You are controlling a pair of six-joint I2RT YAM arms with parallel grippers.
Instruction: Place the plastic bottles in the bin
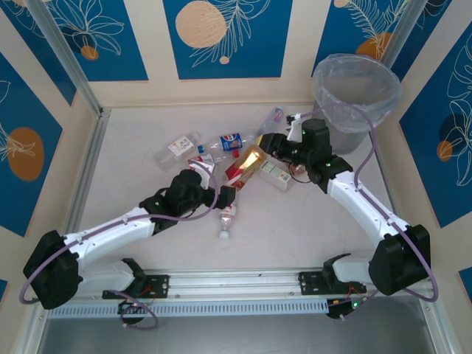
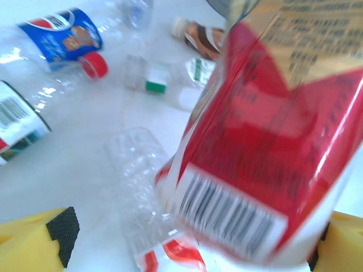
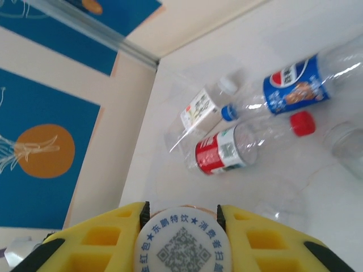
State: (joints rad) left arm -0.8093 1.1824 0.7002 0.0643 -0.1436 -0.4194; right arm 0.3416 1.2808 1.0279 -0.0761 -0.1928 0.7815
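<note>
Blue panels [image 1: 221,37] with orange discs wall in a white table [image 1: 133,184]. Most bottles [image 1: 231,140] lie heaped at its centre; the bin [image 1: 358,88] stands at one o'clock. Just off the bin's seven o'clock, the right claw [image 3: 181,218] is clamped on a white-capped bottle [image 3: 181,245]. At the heap's six o'clock edge the left claw [image 1: 225,194], jaws spread wide, straddles a red-labelled bottle [image 2: 255,147].
</note>
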